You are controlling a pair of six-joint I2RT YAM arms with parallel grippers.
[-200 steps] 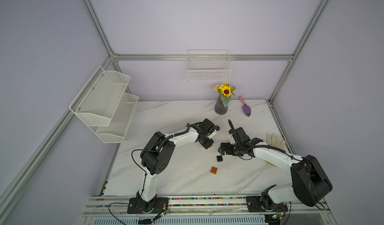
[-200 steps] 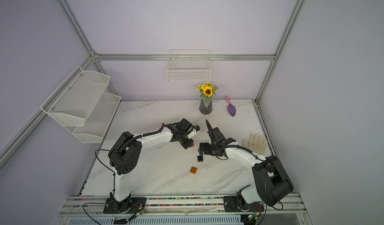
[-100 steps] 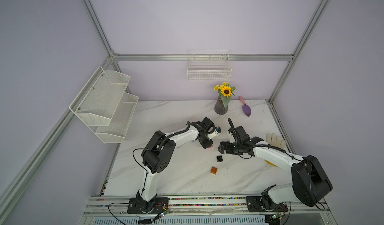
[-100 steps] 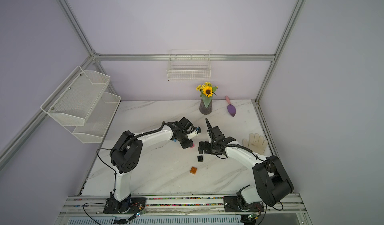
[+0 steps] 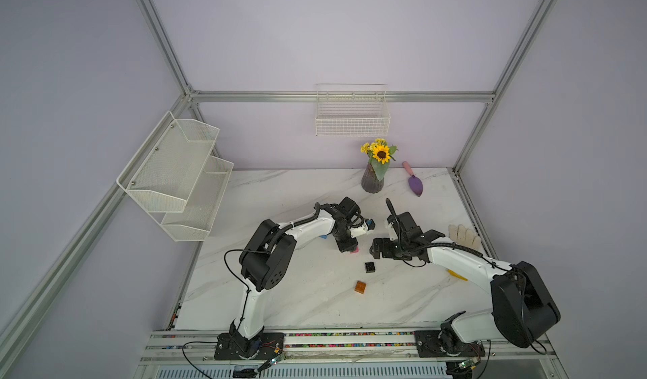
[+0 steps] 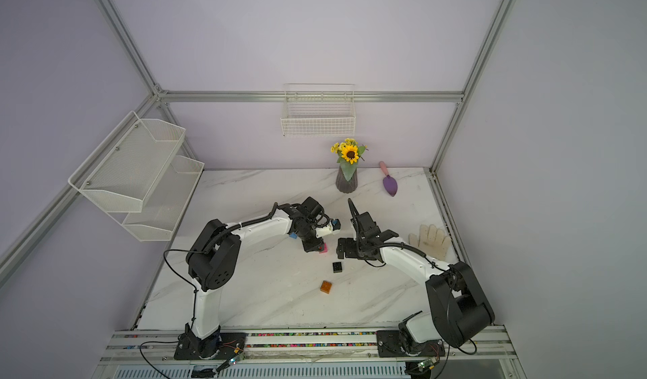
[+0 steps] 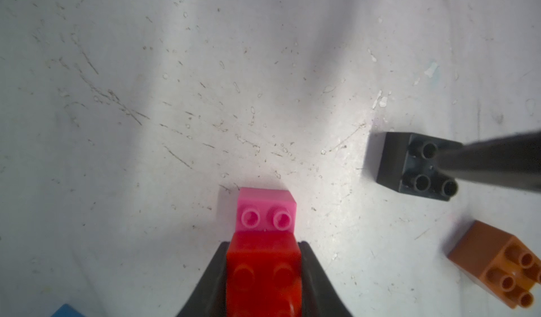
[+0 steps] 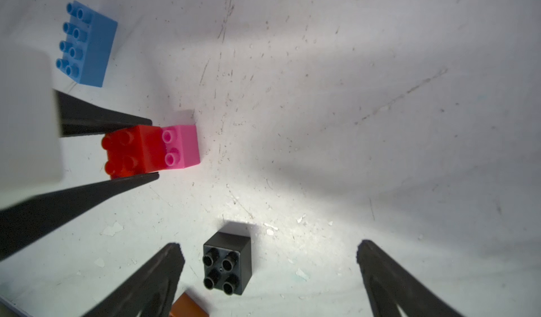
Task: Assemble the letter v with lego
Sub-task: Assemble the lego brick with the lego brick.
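1. My left fingers [image 5: 349, 248] are narrow and clamped on the red brick [image 7: 263, 271], one finger pressed on each side of it.
2. The red brick sits on half of the pink brick [image 7: 265, 210]. The pink brick's other two studs are bare, and it stands on the counter [image 5: 280, 191].
3. My right fingers [image 5: 374, 250] are spread wide and hold nothing. They hang just beside the red-pink pair and do not touch it.
4. In my right wrist view the black brick [image 8: 228, 260] stands studs up on the counter between those open fingers, apart from both.
5. The orange-brown brick [image 7: 497, 260] lies near the black one, towards the counter's front edge, and the two do not touch.
6. The blue brick [image 8: 86, 43] lies alone on the counter beside my left arm.
7. Of the letter v, only the red-on-pink step is joined.
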